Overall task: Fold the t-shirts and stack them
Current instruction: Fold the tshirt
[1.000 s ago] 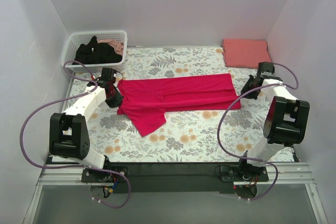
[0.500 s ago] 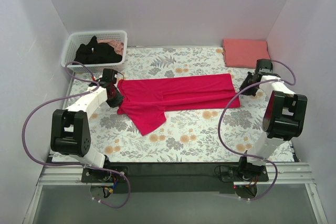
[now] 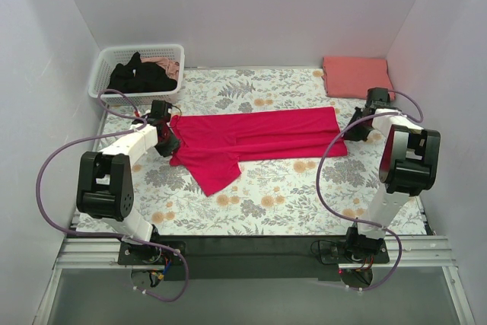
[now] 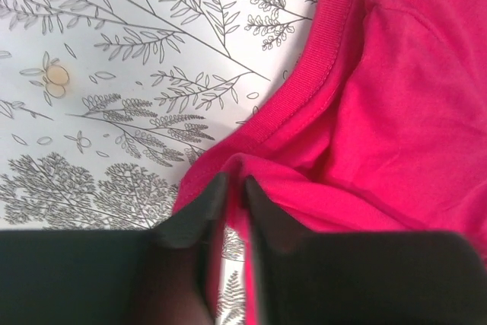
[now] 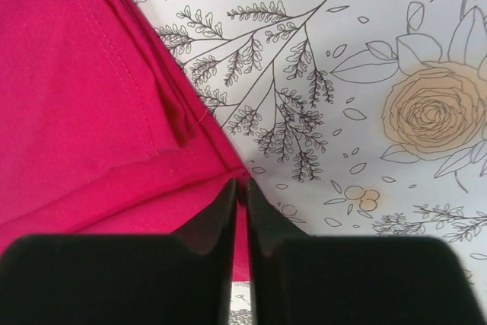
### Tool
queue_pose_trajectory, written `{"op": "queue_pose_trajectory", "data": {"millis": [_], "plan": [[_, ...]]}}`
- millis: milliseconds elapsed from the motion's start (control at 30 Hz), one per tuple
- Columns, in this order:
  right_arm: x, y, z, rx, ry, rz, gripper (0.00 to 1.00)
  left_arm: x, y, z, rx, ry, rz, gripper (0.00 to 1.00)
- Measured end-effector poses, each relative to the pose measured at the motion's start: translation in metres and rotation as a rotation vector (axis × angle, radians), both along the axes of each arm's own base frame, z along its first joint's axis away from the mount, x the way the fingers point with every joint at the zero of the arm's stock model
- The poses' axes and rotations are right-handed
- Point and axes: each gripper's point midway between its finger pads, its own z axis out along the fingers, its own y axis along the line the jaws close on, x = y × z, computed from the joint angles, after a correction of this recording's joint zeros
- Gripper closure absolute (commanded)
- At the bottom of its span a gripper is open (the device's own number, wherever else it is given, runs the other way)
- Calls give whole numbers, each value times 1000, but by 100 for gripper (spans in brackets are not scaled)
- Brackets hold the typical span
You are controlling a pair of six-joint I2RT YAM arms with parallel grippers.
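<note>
Crimson t-shirt point(image 3: 255, 138) spread lengthwise across the floral cloth point(image 3: 289, 188) covering the bench, one sleeve projecting toward the near edge. Both wrist views crop it to an edge. Left pincer point(image 4: 234, 182), largely masked by its own wrist from above point(image 3: 169, 142), is clenched on a fold beside the ribbed collar, red cloth showing in the narrow slit. Right pincer point(image 5: 239, 183) point(image 3: 351, 133) is nipped on the hem corner, fingers almost meeting. Salmon t-shirt point(image 3: 356, 76) lies folded at the far right corner. Black t-shirt point(image 3: 141, 75) is bunched in the basket point(image 3: 141, 49), hiding most of a pinkish fabric beneath.
</note>
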Motion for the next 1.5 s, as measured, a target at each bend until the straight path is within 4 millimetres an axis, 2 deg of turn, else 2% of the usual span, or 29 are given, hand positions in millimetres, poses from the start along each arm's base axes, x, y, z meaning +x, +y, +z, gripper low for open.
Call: {"op": "queue_pose_trajectory", "data": {"millis": [33,100,133,200,233,333,467,567,667,700,800,867,967,1067,1167,1300,1433,1467,1500], "plan": [[0,1,-1,-2,0,7,68,0,1,0,3,0,-2,70],[1,3,0,-10,-5,25,59,1,2,2,10,-7,-5,53],[2,4,2,-17,-11,34,52,1,2,3,11,-11,-6,47],[3,8,7,-27,-27,53,48,2,3,10,13,-30,-8,38],[4,10,13,-37,-40,64,46,2,3,16,13,-44,-10,30],[8,23,39,-63,-110,108,44,2,3,40,6,-109,-15,25],[6,65,88,-87,-252,221,45,-6,-6,79,-22,-223,-38,25],[-8,125,105,-50,-325,376,47,-30,-31,85,-70,-250,-97,25],[-38,191,94,26,-328,554,48,-65,-64,64,-136,-187,-173,29],[-49,207,88,47,-315,595,49,-75,-72,54,-149,-158,-192,30],[-87,256,64,126,-255,727,50,-105,-85,24,-173,-55,-215,35],[-107,284,50,177,-223,793,50,-115,-87,11,-176,-7,-210,40],[-125,316,33,234,-184,853,50,-119,-93,4,-188,19,-205,42],[-139,340,16,281,-150,894,51,-117,-101,1,-207,20,-210,43],[-149,355,3,314,-118,919,51,-119,-111,-8,-223,43,-223,43],[-151,369,1,352,-121,930,54,-128,-115,-21,-228,82,-229,48],[-149,376,-1,373,-128,935,61,-128,-118,-23,-243,84,-227,61],[-149,378,-2,379,-128,934,63,-128,-119,-24,-244,84,-227,70],[-149,379,-2,385,-128,933,69,-128,-119,-24,-247,86,-223,75]]}}
